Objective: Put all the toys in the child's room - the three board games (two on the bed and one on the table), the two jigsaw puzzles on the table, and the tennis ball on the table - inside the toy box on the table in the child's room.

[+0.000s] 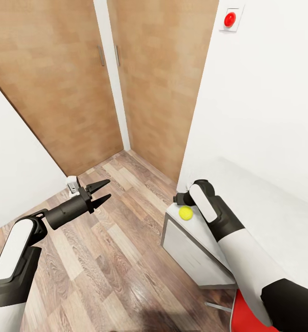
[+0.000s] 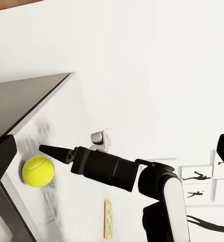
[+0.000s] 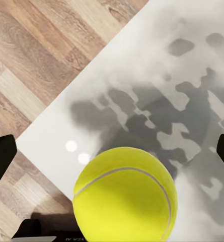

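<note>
- The right arm's fingers [image 3: 223, 151] stand spread wide, one dark tip at each side of the right wrist view, with the tennis ball [image 3: 124, 197] between them and still resting on the bench; nothing is pinched yet.
- In the head view the right gripper [image 1: 181, 199] hangs just above the ball [image 1: 185, 213], which sits near the corner of the bench [image 1: 264, 216], close to the edge over the floor.
- The left wrist view catches the same ball [image 2: 38, 170] by that edge, with one pointed right finger [image 2: 54, 150] reaching over it.
- The left gripper [image 1: 100, 191] floats well apart over the wood-plank floor [image 1: 117, 258], its fingers spread and carrying nothing.
- The step in hand looks like picking up the ball: the next move calls for lowering around it and closing gently, since a nudge could roll it off the edge.
- A strip of jigsaw puzzle [image 2: 107, 218] lies farther along the bench.
- From here I can make out no toy box, so I cannot say what is in it.
- Beyond stand wooden doors [image 1: 57, 83], a white wall with a red button [image 1: 230, 19], and a red chair seat [image 1: 246, 313].
</note>
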